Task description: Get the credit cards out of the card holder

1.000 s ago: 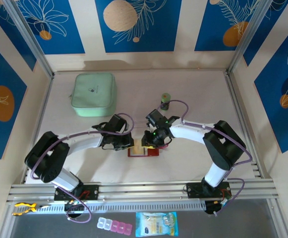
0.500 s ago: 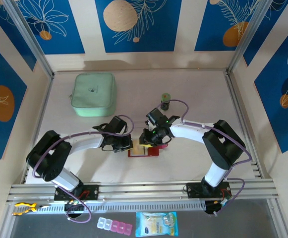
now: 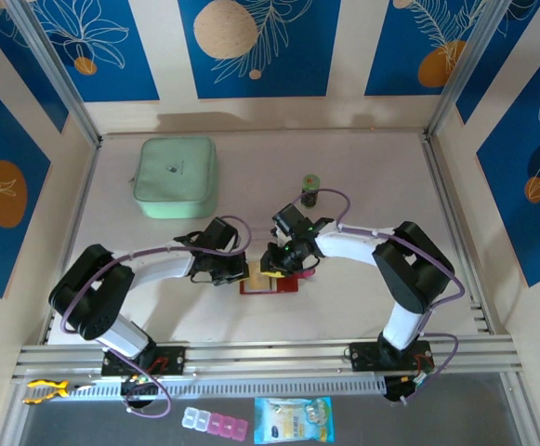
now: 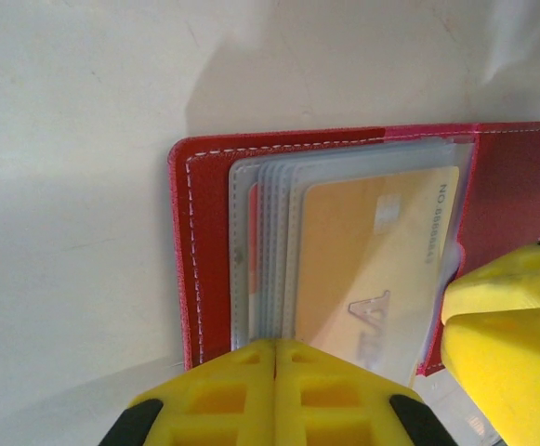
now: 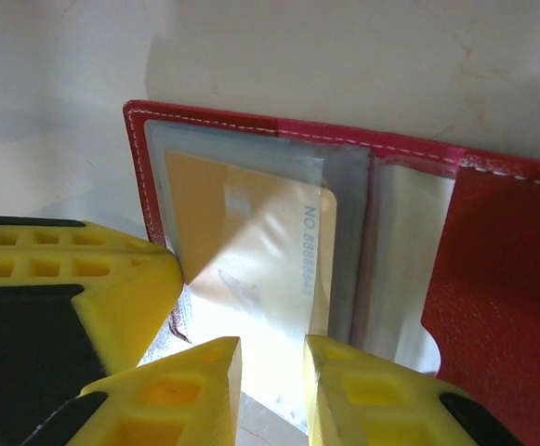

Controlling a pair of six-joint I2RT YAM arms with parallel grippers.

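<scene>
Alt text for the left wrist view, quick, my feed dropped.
An open red card holder lies on a pale table, with a tan-yellow card in its clear sleeves. The left gripper, shut, sits at the frame's bottom.

The card holder (image 4: pixel 190 279) is dark red with white stitching along its edge. Its sleeves (image 4: pixel 270 186) are clear with a grey-blue cast. The front card (image 4: pixel 362 260) is tan-yellow with pale silver lettering, and a reddish-orange card (image 4: pixel 252 242) shows as a thin strip behind it. The left end effector (image 4: pixel 274 358) and right end effector (image 5: pixel 272 358) are bright yellow with black parts. The surface (image 4: pixel 74 139) under the card holder is off-white. Well beyond the card holder, the pouch (image 3: pixel 176 177) is mint green. The walls (image 3: pixel 256 46) have deep blue panels with white leaf outlines and tan-orange discs.
</scene>
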